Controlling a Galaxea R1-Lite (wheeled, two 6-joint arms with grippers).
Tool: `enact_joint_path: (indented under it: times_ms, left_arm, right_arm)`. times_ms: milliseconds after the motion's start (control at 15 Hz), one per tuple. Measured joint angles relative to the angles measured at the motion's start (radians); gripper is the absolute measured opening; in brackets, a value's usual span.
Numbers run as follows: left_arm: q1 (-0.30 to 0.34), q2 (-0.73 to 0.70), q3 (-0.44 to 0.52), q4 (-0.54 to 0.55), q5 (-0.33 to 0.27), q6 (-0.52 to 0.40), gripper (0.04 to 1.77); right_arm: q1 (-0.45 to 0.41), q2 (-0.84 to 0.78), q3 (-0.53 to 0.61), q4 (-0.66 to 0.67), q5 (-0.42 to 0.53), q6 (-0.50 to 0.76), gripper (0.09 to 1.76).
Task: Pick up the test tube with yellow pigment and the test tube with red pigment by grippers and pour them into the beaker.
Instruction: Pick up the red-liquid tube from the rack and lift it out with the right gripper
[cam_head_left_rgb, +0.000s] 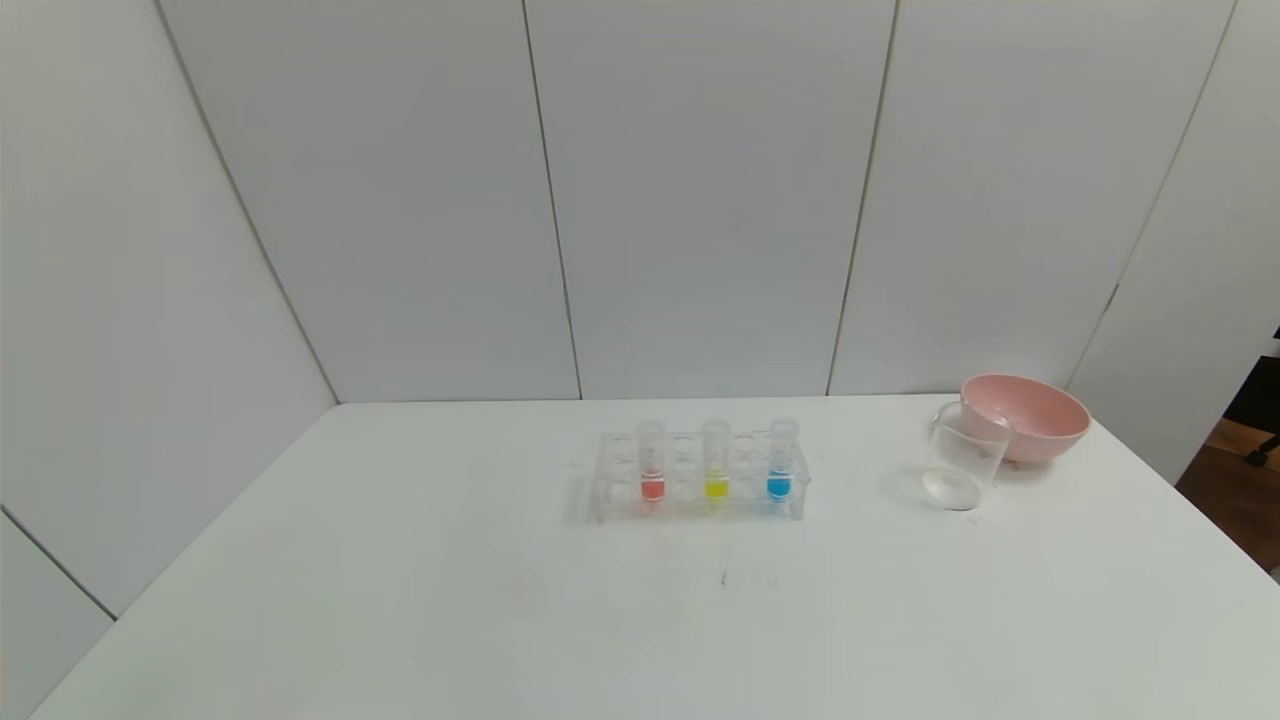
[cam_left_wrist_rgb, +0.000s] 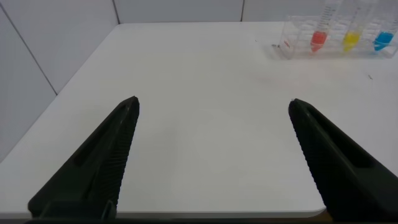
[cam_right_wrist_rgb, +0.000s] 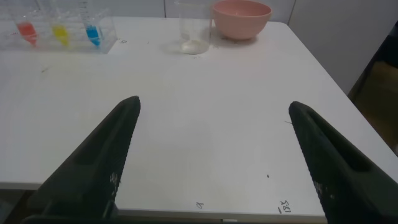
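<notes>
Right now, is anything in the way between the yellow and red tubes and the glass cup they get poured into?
Yes. The blue tube stands between the rack's red tube and yellow tube and the beaker. A pink bowl sits behind the beaker.

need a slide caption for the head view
Rack holding red, yellow and blue tubes; beaker and pink bowl at right.

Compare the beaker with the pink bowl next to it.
The beaker is clear glass; the pink bowl is opaque. The beaker is tall, narrow and straight-sided; the bowl is wide, low and rounded. The beaker stands nearer the tube rack. Both sit upright on the white table and look empty.
</notes>
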Motion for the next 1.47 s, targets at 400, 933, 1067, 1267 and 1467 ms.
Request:
enact_joint_path:
  times_ms: [400,933,1067,1267,1467]
  left_arm:
    - [0.0,0.0,0.0,0.0,0.0,0.0,1.72]
    - [0.0,0.0,0.0,0.0,0.0,0.0,1.72]
    - [0.0,0.0,0.0,0.0,0.0,0.0,1.72]
    - [0.0,0.0,0.0,0.0,0.0,0.0,1.72]
    - [0.0,0.0,0.0,0.0,0.0,0.0,1.72]
  right_arm:
    - [0.0,0.0,0.0,-0.005,0.0,0.004,1.71]
    - [0.0,0.0,0.001,-0.009,-0.002,0.007,1.71]
    - [-0.001,0.0,0.001,-0.005,-0.004,0.006,1.71]
    - [-0.001,0.003,-0.001,-0.003,-0.003,0.006,1.71]
    - [0.0,0.013,-0.043,0.01,0.0,0.006,1.71]
